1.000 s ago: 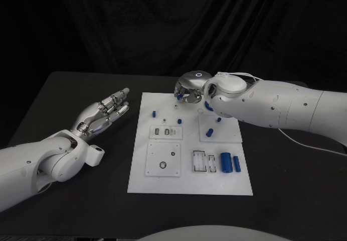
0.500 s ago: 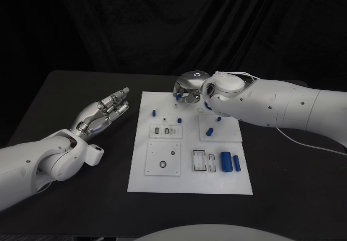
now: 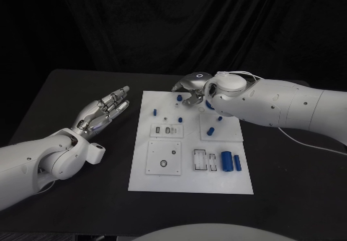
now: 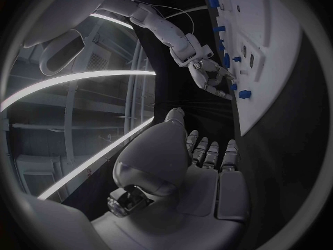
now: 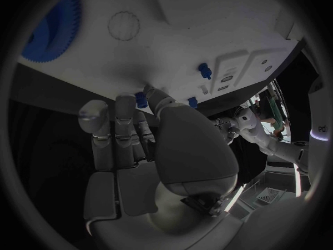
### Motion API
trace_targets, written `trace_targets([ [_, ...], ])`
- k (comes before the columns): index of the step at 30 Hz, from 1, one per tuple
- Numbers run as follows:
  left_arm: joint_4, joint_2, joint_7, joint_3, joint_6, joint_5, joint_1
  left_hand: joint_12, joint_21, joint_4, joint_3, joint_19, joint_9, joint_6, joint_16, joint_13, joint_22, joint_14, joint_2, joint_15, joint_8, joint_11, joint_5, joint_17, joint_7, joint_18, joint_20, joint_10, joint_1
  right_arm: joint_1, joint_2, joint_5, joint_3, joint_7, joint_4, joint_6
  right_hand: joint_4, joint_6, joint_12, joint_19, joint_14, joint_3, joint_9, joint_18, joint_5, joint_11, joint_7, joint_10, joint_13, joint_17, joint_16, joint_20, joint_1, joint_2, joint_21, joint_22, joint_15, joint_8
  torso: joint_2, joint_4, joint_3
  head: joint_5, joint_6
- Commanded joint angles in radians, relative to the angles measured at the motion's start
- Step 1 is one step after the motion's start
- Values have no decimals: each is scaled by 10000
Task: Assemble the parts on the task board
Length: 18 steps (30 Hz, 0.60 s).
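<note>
The white task board point(image 3: 191, 178) lies mid-table; it is also seen in the left wrist view point(image 4: 272, 66) and the right wrist view point(image 5: 208, 22). My right hand point(image 3: 189, 90) point(image 5: 149, 144) point(image 4: 208, 75) hovers over the board's far edge, fingers apart. Its fingertips sit just above a small blue peg point(image 3: 178, 105) point(image 5: 141, 100) standing on the board. A blue gear point(image 3: 208, 106) point(image 5: 50, 29) lies partly under that wrist. My left hand point(image 3: 105, 113) point(image 4: 197, 158) hovers open left of the board and holds nothing.
Other blue pegs point(image 3: 154, 112) point(image 3: 210, 132) stand on the board. Two blue cylinders point(image 3: 226, 161) lie at its near right beside rectangular slots point(image 3: 204, 161). A white cable point(image 3: 311, 145) trails on the black table at the right.
My right hand has opened its fingers at the board's far edge, leaving the small blue peg showing below its fingertips. The left hand has not moved.
</note>
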<state>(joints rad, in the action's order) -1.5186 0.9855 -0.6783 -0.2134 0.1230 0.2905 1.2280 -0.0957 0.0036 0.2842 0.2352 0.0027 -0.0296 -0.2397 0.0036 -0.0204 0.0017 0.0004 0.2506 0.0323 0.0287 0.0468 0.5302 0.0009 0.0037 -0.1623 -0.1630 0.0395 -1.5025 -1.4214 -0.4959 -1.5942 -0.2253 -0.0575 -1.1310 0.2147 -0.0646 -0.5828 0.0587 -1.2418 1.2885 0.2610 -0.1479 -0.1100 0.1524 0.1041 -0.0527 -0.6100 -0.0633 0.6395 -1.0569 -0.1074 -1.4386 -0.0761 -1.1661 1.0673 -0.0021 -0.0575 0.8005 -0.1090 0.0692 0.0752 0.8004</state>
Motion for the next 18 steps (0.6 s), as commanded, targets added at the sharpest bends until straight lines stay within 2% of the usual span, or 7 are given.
trace_targets([
  [1, -16, 7, -1258, 7, -123, -241, 22, 60, -22, -26, -60, -13, -15, 12, -36, 8, -5, -4, 12, 88, 31, -24, 40, -9, 74, -187, -89, -26, -85, 26, -134, -16, 2, -44, -104, 543, -53, 538, -31, -31, 11, -180, 173, -146, -119, -40, 82, 277, 2, 80, -88, 42, 181, -28, 27, 40, -42, 59, -1, 1, -2, -51, 4],
  [6, 55, 3, -1284, 7, -106, -251, 18, 55, -22, -30, -62, -13, -18, -9, -36, 7, -5, -4, 3, 90, 32, -18, 47, -9, 63, -188, -89, -26, -93, -45, -751, 218, 8, 427, -598, 1902, -109, 557, 79, -170, 129, -336, 237, -114, -186, -110, 20, -350, -122, 291, -239, 84, 171, 11, -61, 197, -92, 20, -1, 3, -9, -102, -83],
  [9, 68, 13, -1289, 7, -104, -253, 17, 60, -20, -33, -64, -11, -17, -10, -36, 8, -4, -4, -1, 92, 32, -18, 55, -9, 60, -188, -89, -28, -99, -180, -1157, 286, 12, 589, -944, 2329, -118, 394, 129, -259, 213, -414, 250, -95, -161, -119, -206, -771, -219, 403, -322, 115, 95, 69, -106, 289, -118, -25, -14, 5, -10, -101, -113],
  [10, 75, 11, -1289, 7, -107, -253, 16, 60, -20, -33, -64, -11, -17, -10, -36, 8, -4, -4, -1, 92, 32, -18, 55, -9, 60, -188, -89, -28, -99, -253, -1353, 304, 12, 634, -1115, 2421, -124, 18, 238, -359, 297, -452, 204, -68, -106, -158, -416, -1139, -322, 523, -403, 138, 51, 136, -188, 411, -146, -113, -15, 8, -12, -94, -120],
  [12, 88, -2, -1287, 7, -122, -254, 15, 60, -20, -33, -64, -11, -17, -10, -36, 8, -4, -4, -1, 92, 32, -18, 55, -9, 60, -188, -89, -28, -99, -377, -1729, 327, 11, 641, -1452, 2446, -111, -579, 388, -428, 355, -471, 129, -59, -6, -225, -685, -1669, -484, 577, -435, 187, -28, 230, -225, 493, -197, -253, -41, 23, -23, -104, -117],
  [16, 92, -39, -1276, 7, -158, -254, 12, 52, -21, -40, -72, -12, -18, -19, -36, 6, -4, -4, -8, 101, 32, 1, 68, -9, 51, -190, -89, -26, -112, -539, -2431, 328, -6, 528, -2039, 2090, -21, -1315, 524, -110, -30, -389, 89, -157, 268, -212, -770, -2459, -798, -281, 178, 200, -243, 337, 232, 101, -190, -377, -63, 34, -38, -82, -88],
  [18, 73, -52, -1269, 7, -168, -255, 11, 52, -21, -40, -72, -12, -18, -19, -36, 6, -4, -4, -8, 101, 32, 1, 68, -9, 51, -190, -89, -26, -112, -582, -2759, 326, -33, 453, -2286, 1876, -193, -1599, 803, -33, -125, -250, 147, -171, 279, -229, -775, -3594, -1173, -612, 493, 211, -185, 341, 420, 35, -203, -359, -95, 51, -53, -108, -64],
])
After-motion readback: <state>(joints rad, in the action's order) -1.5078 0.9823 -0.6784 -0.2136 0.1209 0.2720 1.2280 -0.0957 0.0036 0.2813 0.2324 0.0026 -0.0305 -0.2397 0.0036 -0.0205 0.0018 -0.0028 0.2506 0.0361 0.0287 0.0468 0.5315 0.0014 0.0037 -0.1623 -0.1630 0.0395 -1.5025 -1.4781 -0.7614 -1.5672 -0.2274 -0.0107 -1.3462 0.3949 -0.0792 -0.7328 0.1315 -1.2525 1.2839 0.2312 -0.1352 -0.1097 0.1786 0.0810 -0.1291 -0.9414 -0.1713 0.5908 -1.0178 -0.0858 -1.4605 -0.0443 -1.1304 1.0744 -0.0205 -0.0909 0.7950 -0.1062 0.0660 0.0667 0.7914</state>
